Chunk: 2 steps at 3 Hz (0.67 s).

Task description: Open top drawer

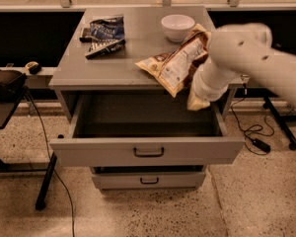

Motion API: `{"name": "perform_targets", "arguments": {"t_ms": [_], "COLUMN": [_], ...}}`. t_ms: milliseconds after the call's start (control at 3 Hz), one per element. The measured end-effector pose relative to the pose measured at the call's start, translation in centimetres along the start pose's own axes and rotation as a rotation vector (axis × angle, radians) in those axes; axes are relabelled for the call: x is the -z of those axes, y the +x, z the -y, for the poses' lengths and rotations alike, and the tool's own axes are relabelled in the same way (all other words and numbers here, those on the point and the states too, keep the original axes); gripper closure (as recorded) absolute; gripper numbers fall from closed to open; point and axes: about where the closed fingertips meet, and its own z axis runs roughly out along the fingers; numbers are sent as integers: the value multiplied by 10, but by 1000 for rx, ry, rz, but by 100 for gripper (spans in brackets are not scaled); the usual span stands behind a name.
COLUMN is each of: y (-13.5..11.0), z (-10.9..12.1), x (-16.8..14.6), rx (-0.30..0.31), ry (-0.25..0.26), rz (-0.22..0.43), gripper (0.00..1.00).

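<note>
The top drawer (pixel 148 152) is a wide gray metal drawer with a small black loop handle (pixel 148 152) at its centre. It stands pulled out from the cabinet and its inside looks empty. My gripper (pixel 197 101) hangs on the white arm above the drawer's right rear corner, just in front of the cabinet top's edge. It touches nothing that I can see.
On the cabinet top (pixel 79 65) lie a tan snack bag (pixel 175 63) overhanging the front edge, a white bowl (pixel 177 26) and a dark blue bag (pixel 106 33). A narrower drawer (pixel 149 180) sits below. Cables (pixel 251 132) run on the floor at the right. A black stand (pixel 5 93) is at the left.
</note>
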Motion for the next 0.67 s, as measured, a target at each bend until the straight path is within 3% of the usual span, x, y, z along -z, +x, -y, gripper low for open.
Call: {"name": "perform_targets", "arguments": {"t_ms": [333,667], "y": [15,15], "z": [-1,-3], "x": [-34,-31], "rx": [-56,-57], "ry": [-37,-38], "rz": [-14,-14], "gripper": [100,100]}}
